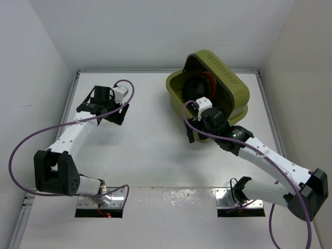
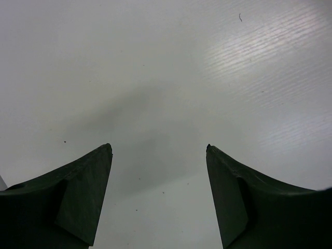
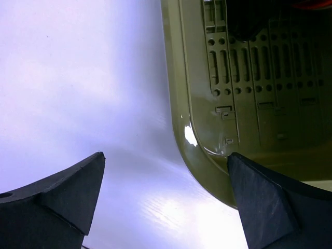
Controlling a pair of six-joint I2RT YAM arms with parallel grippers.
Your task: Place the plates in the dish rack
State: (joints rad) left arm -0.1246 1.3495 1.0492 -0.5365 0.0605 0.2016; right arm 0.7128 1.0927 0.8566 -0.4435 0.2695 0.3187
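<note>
Dish rack (image 1: 239,101) sat far right, lid (image 1: 227,77) up — black plate (image 1: 194,87) and orange plate (image 1: 209,78) inside. Right gripper (image 3: 165,155) hung by its corner, fingers apart, empty; left gripper (image 2: 158,148) spread too — over the table (image 1: 155,150).

Three cameras: one high overhead, two riding the wrists

The top external camera looks steeply down from above and behind the arm bases, far enough off to take in the whole flat white table (image 1: 150,150), both arms and the olive-green plastic tub with a domed, perforated lid (image 1: 228,83). The left wrist camera sits close behind the left gripper (image 2: 158,146) and faces out between its dark fingers (image 2: 78,192) at bare table just ahead. The right wrist camera looks out past the right gripper (image 3: 166,154) in the same way, low and near, with the tub's rounded corner and slatted floor ahead and to the right of the fingertips. It shares the tub and table with the overhead view. The left wrist view shares only the table.
</note>
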